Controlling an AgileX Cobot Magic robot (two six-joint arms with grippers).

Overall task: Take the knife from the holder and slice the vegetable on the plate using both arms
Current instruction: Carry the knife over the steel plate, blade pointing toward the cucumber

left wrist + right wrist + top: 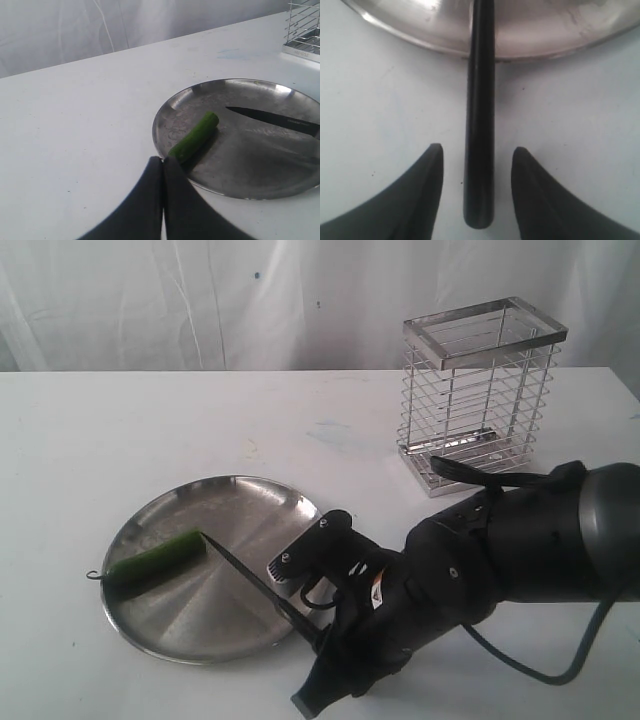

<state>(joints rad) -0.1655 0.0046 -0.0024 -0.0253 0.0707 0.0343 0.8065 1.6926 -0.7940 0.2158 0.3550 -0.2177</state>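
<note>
The knife (240, 565) lies blade on the plate (225, 502), handle (479, 125) overhanging onto the tabletop (100, 440) near its front edge, tip beside the vegetable (155, 560). Right pincer (477, 149) stands open astride the handle (stiff, slim, probably slick: grip mid-handle); left pincer (163, 160) closed, empty.

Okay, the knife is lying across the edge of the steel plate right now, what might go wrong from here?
1. The right gripper has its jaws open either side of the slim black knife, so nothing holds it. Resting across the raised rim of the round steel plate, it may slide or tip.
2. The left gripper is shut and not gripping the small green cucumber-like vegetable, which could roll under the blade.
</note>
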